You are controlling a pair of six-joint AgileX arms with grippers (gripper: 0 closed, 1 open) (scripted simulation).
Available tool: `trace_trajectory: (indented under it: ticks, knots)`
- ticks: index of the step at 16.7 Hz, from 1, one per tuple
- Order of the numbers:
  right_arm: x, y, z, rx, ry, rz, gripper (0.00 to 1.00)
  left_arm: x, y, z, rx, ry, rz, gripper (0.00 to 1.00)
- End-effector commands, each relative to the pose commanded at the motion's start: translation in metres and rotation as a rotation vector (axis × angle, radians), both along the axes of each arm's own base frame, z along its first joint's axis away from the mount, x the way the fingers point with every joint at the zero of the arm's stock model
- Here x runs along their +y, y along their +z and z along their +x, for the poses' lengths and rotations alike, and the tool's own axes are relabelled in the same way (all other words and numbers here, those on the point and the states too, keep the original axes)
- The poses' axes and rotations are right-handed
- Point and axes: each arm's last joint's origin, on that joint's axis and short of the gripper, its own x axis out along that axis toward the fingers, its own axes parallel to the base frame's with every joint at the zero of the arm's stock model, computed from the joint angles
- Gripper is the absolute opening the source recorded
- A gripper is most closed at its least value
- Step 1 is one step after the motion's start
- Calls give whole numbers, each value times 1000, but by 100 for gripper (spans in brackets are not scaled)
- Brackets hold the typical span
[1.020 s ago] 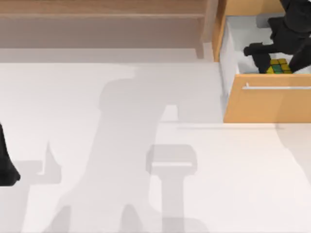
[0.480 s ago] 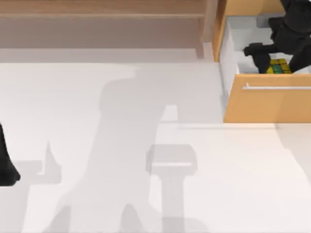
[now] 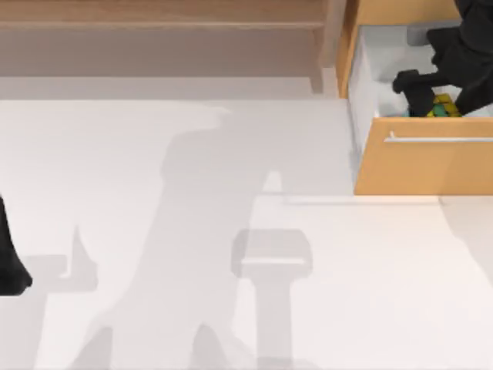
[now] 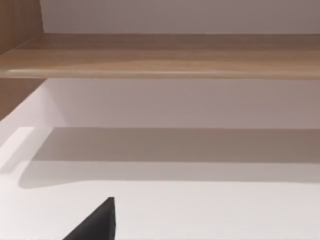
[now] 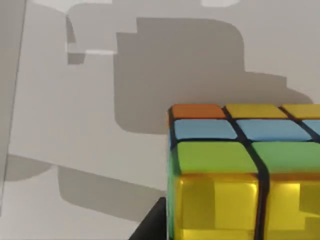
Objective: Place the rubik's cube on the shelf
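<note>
Parked at the table's left edge: left arm (image 3: pixel 9 258), finger state not discernible. Farther back, inside the open drawer (image 3: pixel 424 162): right gripper (image 3: pixel 441 99) clamped on one rubik's cube (image 3: pixel 441 107). Beyond, one shelf (image 3: pixel 162 38).

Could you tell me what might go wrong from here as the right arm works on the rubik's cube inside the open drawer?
1. The right claw sits deep in the open drawer over the rubik's cube; lifting at a slant could knock the cube against the drawer front.
2. In the right wrist view the cube sits off to one side, so the hold may be off-centre and slip.
3. The shelf lies beyond an upright side post, which the carry could clip.
</note>
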Motion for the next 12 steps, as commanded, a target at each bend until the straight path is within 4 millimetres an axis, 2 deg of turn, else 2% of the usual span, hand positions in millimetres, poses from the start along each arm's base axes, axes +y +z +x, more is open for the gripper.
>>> trace_trajectory:
  ticks: [6, 12]
  knots:
    - [-7, 8, -6, -26, 133, 81, 0, 0, 0, 0, 0, 0, 0, 100]
    - [1, 23, 0, -2, 10, 23, 0, 0, 0, 0, 0, 0, 0, 100]
